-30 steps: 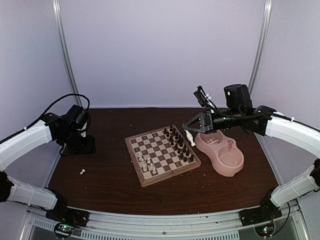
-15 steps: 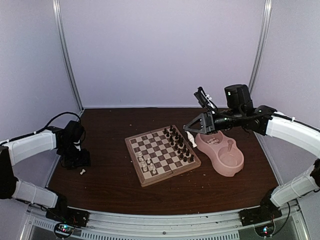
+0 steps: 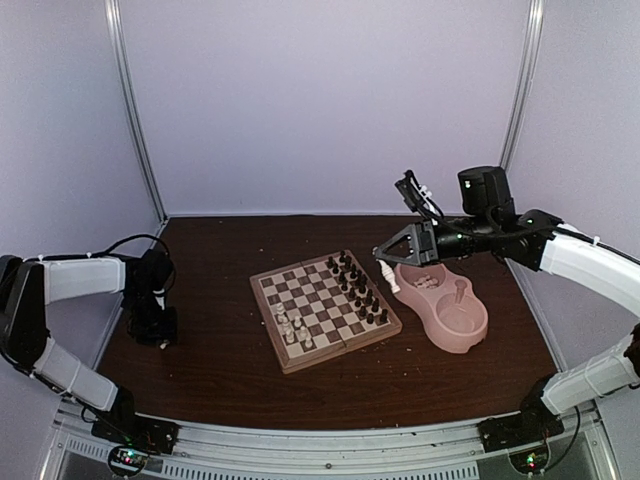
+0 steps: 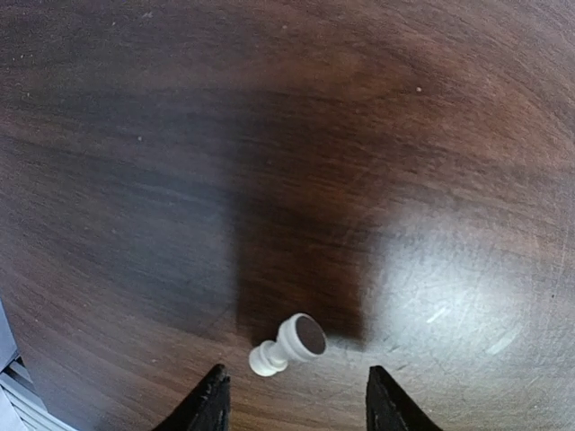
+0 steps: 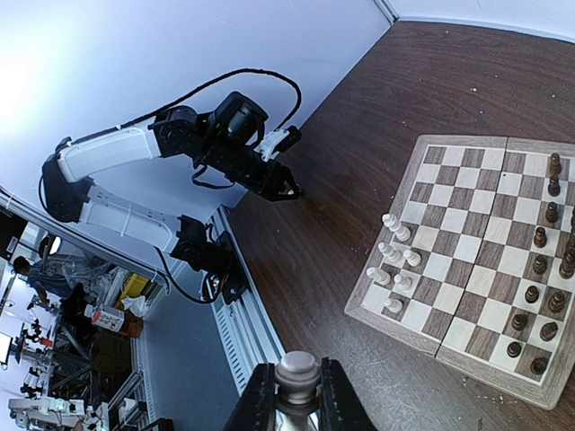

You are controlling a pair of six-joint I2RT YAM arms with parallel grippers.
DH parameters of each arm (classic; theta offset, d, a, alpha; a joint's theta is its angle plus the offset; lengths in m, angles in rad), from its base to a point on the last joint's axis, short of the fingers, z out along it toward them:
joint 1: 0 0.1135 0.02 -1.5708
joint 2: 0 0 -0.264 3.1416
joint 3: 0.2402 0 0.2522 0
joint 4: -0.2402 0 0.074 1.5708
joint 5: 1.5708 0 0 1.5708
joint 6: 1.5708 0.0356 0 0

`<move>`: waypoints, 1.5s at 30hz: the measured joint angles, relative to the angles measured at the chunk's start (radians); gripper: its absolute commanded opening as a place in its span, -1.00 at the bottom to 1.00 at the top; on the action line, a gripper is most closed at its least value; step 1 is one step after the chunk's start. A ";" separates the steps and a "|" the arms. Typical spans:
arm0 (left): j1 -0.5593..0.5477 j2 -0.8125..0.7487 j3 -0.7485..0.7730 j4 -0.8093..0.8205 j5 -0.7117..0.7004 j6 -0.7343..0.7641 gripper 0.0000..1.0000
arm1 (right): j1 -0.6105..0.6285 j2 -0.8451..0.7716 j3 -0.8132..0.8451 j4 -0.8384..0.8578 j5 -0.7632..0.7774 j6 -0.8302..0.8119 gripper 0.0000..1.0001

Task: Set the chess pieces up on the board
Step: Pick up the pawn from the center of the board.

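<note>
top: overhead-rear | left wrist: close on table (image 4: 269, 135) | right wrist — shares top's board (image 5: 467, 269)

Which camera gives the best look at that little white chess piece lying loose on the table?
The left wrist view: the white piece lies on its side inside the open left tool. From above that tool partly hides it; the right wrist view is too distant.
</note>
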 measured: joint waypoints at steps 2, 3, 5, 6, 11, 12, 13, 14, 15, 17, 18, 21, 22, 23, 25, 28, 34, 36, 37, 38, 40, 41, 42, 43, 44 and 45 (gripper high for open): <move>0.008 0.005 0.003 0.000 0.000 0.002 0.02 | -0.002 0.000 -0.001 0.000 -0.002 -0.002 -0.72; 0.013 0.011 0.006 0.000 0.001 0.004 0.01 | -0.002 -0.001 -0.002 0.000 -0.002 -0.004 -0.72; 0.017 0.022 0.010 0.001 0.001 0.005 0.00 | -0.004 -0.003 -0.006 -0.002 -0.005 -0.006 -0.72; 0.018 0.029 0.011 0.001 0.001 0.005 -0.01 | -0.006 -0.004 -0.007 -0.003 -0.006 -0.008 -0.72; 0.019 0.078 0.016 0.000 0.007 0.011 -0.05 | -0.015 -0.011 -0.007 -0.016 -0.007 -0.012 -0.72; 0.022 0.087 0.026 0.000 0.007 0.013 -0.09 | -0.016 -0.015 -0.007 -0.019 -0.007 -0.013 -0.72; 0.024 0.094 0.032 0.004 0.008 0.015 -0.12 | -0.018 -0.018 -0.007 -0.021 -0.008 -0.014 -0.72; 0.029 0.103 0.039 0.006 0.011 0.018 -0.15 | -0.019 -0.020 -0.007 -0.023 -0.009 -0.015 -0.72; 0.032 0.109 0.043 0.007 0.014 0.021 -0.20 | -0.020 -0.022 -0.007 -0.024 -0.009 -0.016 -0.72; 0.038 0.115 0.048 0.010 0.022 0.024 -0.28 | -0.022 -0.024 -0.007 -0.030 -0.009 -0.020 -0.73; 0.039 0.117 0.050 0.010 0.026 0.027 -0.32 | -0.024 -0.024 -0.007 -0.033 -0.009 -0.022 -0.73; 0.040 0.121 0.053 0.012 0.035 0.032 -0.43 | -0.031 -0.024 -0.007 -0.038 -0.009 -0.023 -0.74; 0.040 0.121 0.053 0.013 0.036 0.033 -0.45 | -0.033 -0.024 -0.007 -0.040 -0.009 -0.023 -0.74; 0.040 0.121 0.053 0.013 0.036 0.034 -0.49 | -0.034 -0.024 -0.007 -0.041 -0.009 -0.023 -0.74; 0.040 0.122 0.054 0.014 0.036 0.034 -0.57 | -0.037 -0.024 -0.007 -0.043 -0.010 -0.025 -0.74; 0.040 0.122 0.053 0.014 0.036 0.035 -0.74 | -0.041 -0.024 -0.007 -0.043 -0.011 -0.030 -0.74; 0.040 0.119 0.054 0.013 0.046 0.039 -0.84 | -0.046 -0.024 -0.007 -0.043 -0.014 -0.034 -0.74; 0.042 0.115 0.053 0.013 0.062 0.039 -0.84 | -0.046 -0.024 -0.007 -0.044 -0.014 -0.037 -0.75; 0.042 0.111 0.053 0.013 0.077 0.039 -0.84 | -0.047 -0.024 -0.007 -0.045 -0.013 -0.038 -0.75; 0.042 0.103 0.051 0.016 0.095 0.039 -0.85 | -0.048 -0.024 -0.007 -0.047 -0.013 -0.040 -0.75; 0.042 0.080 0.048 0.022 0.134 0.038 -0.85 | -0.053 -0.024 -0.007 -0.056 -0.003 -0.046 -0.76; 0.042 0.064 0.045 0.030 0.163 0.037 -0.84 | -0.058 -0.024 -0.007 -0.062 0.006 -0.049 -0.75; 0.042 0.046 0.042 0.039 0.193 0.033 -0.83 | -0.066 -0.024 -0.007 -0.067 0.020 -0.051 -0.75; 0.042 0.026 0.040 0.047 0.228 0.028 -0.83 | -0.078 -0.023 -0.007 -0.072 0.037 -0.057 -0.76; 0.042 0.010 0.039 0.054 0.254 0.024 -0.83 | -0.091 -0.019 -0.007 -0.077 0.058 -0.064 -0.76; 0.042 -0.008 0.039 0.064 0.288 0.018 -0.83 | -0.107 -0.014 -0.007 -0.084 0.089 -0.073 -0.76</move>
